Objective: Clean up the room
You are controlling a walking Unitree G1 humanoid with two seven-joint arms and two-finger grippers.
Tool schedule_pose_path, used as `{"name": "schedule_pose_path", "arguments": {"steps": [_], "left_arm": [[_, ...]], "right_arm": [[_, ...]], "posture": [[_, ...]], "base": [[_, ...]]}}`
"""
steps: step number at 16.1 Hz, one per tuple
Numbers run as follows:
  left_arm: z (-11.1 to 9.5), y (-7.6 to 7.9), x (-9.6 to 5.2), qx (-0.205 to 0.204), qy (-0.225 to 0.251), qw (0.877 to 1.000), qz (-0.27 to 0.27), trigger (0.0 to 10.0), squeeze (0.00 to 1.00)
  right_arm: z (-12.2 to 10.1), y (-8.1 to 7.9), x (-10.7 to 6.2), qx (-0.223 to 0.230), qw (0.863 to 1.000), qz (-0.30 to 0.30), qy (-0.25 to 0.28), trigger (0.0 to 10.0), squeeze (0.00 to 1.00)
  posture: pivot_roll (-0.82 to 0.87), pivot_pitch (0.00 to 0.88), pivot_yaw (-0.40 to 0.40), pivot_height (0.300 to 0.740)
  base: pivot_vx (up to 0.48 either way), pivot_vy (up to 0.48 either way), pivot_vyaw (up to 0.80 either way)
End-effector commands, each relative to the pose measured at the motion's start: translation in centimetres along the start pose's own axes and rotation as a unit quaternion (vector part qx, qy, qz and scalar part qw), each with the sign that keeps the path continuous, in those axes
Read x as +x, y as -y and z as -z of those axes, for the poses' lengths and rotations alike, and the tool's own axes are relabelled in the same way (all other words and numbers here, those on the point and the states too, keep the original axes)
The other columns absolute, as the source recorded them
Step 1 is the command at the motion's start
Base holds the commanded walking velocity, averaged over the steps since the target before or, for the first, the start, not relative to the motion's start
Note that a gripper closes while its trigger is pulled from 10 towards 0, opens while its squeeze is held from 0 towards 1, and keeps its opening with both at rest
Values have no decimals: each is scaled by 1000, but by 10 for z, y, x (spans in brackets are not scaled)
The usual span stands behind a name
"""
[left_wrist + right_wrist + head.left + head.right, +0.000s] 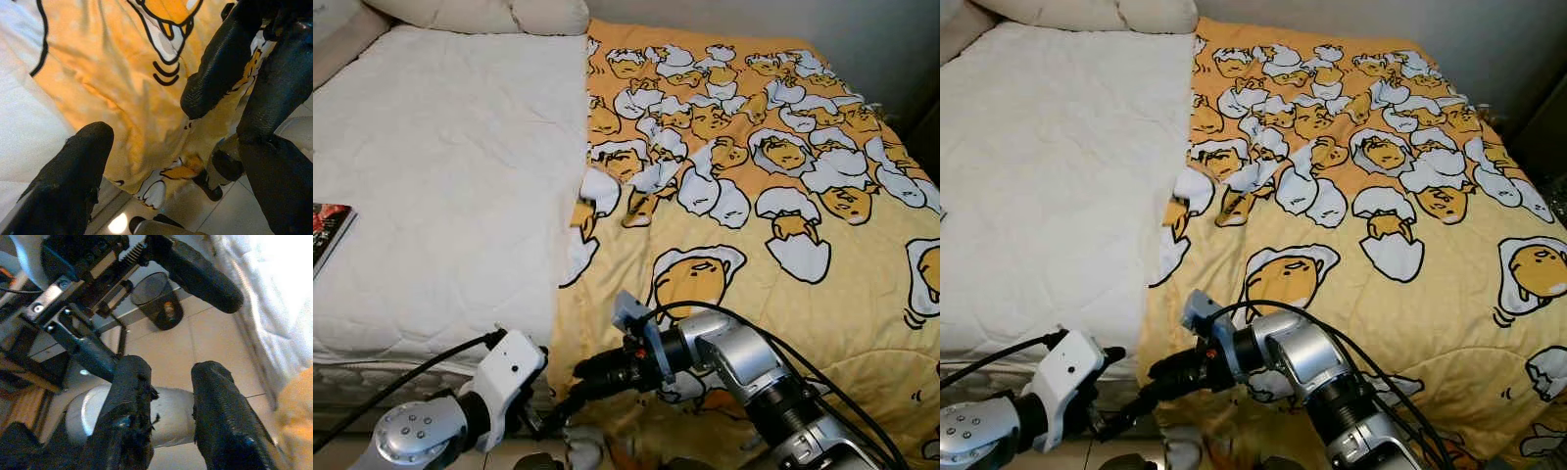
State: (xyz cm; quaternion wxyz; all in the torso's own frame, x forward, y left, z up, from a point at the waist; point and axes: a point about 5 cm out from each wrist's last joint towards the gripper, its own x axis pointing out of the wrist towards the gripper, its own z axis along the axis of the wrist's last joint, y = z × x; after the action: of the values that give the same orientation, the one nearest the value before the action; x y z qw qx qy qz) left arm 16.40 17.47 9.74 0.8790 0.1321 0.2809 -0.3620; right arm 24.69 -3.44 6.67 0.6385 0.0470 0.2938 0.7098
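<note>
A yellow blanket [734,196] printed with egg cartoons covers the right half of the bed, and its left edge is bunched and folded along the middle. The bare left half shows a white quilted mattress cover [440,166]. Both grippers are low at the foot of the bed, where the blanket's corner [142,112] hangs over the side. My left gripper [546,419] is open, its fingers [73,181] spread in front of the hanging cloth. My right gripper [570,392] points left toward it, its fingers [220,426] a little apart with nothing between them.
A book [328,233] lies at the mattress's left edge. Pillows [489,12] sit at the head of the bed. Pale floor tiles [195,352] run beside the bed, with a dark round container [156,301] standing on them.
</note>
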Motion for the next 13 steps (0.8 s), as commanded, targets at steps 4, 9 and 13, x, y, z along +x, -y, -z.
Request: {"name": "schedule_pose_path", "arguments": {"steps": [4, 9, 13], "left_arm": [[-6, -11, 5, -9, 28, 999, -37, 10000, 0], [-8, -28, 38, -64, 63, 991, -97, 10000, 0], [-8, -38, 71, -71, 54, 995, -46, 10000, 1000]], "right_arm": [[-1, 22, -22, -26, 978, 201, 46, 10000, 1000], [26, 24, -91, 45, 896, 426, 120, 10000, 1000], [32, 9, -119, 30, 888, 447, 103, 10000, 1000]], "posture": [[80, 0, -60, 740], [9, 0, -46, 740], [-43, 6, -20, 740]], "base": [[0, 0, 0], [0, 0, 0], [0, 0, 0]]}}
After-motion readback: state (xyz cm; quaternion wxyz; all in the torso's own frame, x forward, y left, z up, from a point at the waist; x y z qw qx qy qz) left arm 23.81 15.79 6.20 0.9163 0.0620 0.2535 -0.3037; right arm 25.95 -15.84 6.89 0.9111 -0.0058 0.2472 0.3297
